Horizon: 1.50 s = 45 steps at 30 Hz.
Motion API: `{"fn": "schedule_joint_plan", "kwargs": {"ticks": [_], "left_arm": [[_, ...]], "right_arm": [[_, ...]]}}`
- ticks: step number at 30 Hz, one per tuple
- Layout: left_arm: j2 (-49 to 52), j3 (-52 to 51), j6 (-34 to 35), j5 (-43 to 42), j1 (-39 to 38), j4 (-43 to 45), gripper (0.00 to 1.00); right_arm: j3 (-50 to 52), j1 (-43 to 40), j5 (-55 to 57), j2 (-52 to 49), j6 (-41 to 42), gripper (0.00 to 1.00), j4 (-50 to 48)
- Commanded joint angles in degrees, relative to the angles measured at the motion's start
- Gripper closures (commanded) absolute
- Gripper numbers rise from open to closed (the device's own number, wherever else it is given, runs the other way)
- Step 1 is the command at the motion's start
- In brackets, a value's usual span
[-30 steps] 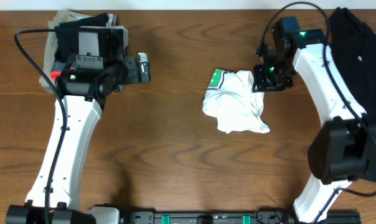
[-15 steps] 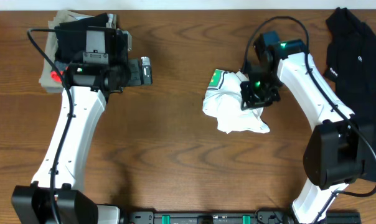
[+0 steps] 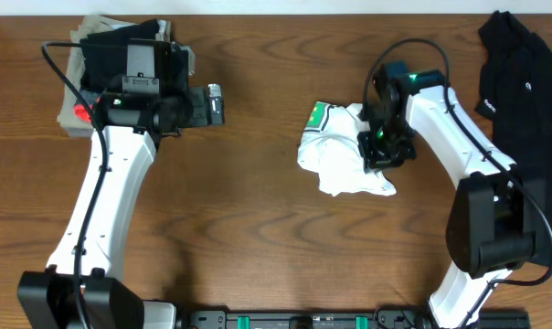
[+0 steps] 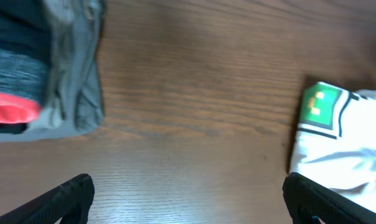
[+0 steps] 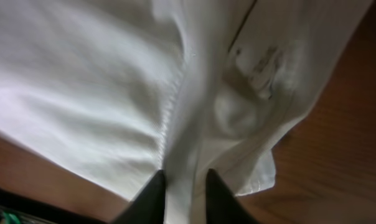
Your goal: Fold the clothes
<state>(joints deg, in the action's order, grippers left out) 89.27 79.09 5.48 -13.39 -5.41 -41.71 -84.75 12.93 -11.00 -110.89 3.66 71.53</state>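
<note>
The clothes lie apart. A crumpled white T-shirt (image 3: 342, 155) with a green-and-black print sits at the table's middle. A black shirt (image 3: 523, 82) with a small white logo lies at the far right. My right gripper (image 3: 382, 152) is down on the white T-shirt's right side. In the right wrist view a ridge of the white T-shirt (image 5: 113, 87) runs between its narrow-set fingers, so the right gripper (image 5: 183, 186) is closing on that fold. My left gripper (image 3: 214, 102) hovers wide open left of the T-shirt. In the left wrist view the left gripper (image 4: 188, 199) holds nothing, and the T-shirt (image 4: 350, 149) shows at right.
A stack of folded dark and grey garments (image 3: 93, 55) sits at the back left corner, under the left arm's wrist; it also shows as the stack (image 4: 45, 68) with a red patch. Bare wooden table (image 3: 258, 210) lies between the arms.
My right gripper came down and left from the T-shirt's upper right edge onto the cloth, and its fingers closed in on a fold. The left arm shifted slightly and is still moving.
</note>
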Motion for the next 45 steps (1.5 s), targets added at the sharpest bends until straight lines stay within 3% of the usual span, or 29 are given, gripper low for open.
{"fn": "schedule_joint_plan", "kwargs": {"ticks": [1, 3, 13, 16, 17, 18, 19, 20, 22, 26, 29, 39, 45], "left_arm": [[3.2, -0.2, -5.4, -8.3, -0.5, -0.2, 0.02], [5.6, -0.2, -8.2, -12.8, -1.4, 0.2, 0.02], [20.2, -0.2, -16.0, -39.9, -7.2, 10.9, 0.02], [22.9, -0.2, -16.0, -43.8, -8.7, 14.1, 0.04], [23.7, -0.2, -15.9, -44.4, -9.2, 14.7, 0.14], [24.3, -0.2, -15.9, -44.7, -9.6, 15.0, 0.33], [24.9, -0.2, -15.7, -44.7, -10.0, 15.3, 0.58], [25.6, -0.2, -15.7, -44.7, -10.5, 15.3, 0.68], [26.1, -0.2, -14.9, -44.7, -11.1, 15.3, 0.76], [26.3, -0.2, -14.1, -46.9, -12.3, 16.9, 0.81], [26.4, -0.2, -11.7, -47.9, -12.8, 19.1, 0.94], [28.3, -0.3, -5.5, -46.7, -13.7, 19.3, 0.94], [32.5, -0.3, 2.8, -42.4, -16.3, 20.5, 0.94]], "right_arm": [[2.1, 0.4, 0.0, -0.1, 0.6, 0.92, -0.7], [2.4, 0.4, -0.9, -0.1, 0.6, 0.98, -1.3], [2.4, 0.2, -1.4, -0.1, 0.5, 0.98, -2.5], [2.4, 0.1, -1.4, -0.1, 0.5, 0.99, -2.6], [2.4, 0.1, -1.4, -0.1, 0.5, 0.99, -2.6], [2.4, 0.1, -1.4, -0.1, 0.5, 0.98, -2.6], [2.4, 0.1, -1.4, -0.1, 0.5, 0.99, -2.6], [2.4, 0.1, -1.4, -0.1, 0.5, 0.98, -2.7], [2.4, 0.0, -1.4, -0.1, 0.5, 0.99, -2.9], [2.4, -0.3, -1.4, -0.1, 0.5, 0.98, -3.1], [2.4, -0.3, -1.4, -0.1, 0.6, 0.99, -3.1], [2.4, -0.9, -1.4, -0.1, 0.6, 0.98, -3.2], [2.4, -1.7, -1.4, -0.1, 0.5, 0.99, -3.4]]}}
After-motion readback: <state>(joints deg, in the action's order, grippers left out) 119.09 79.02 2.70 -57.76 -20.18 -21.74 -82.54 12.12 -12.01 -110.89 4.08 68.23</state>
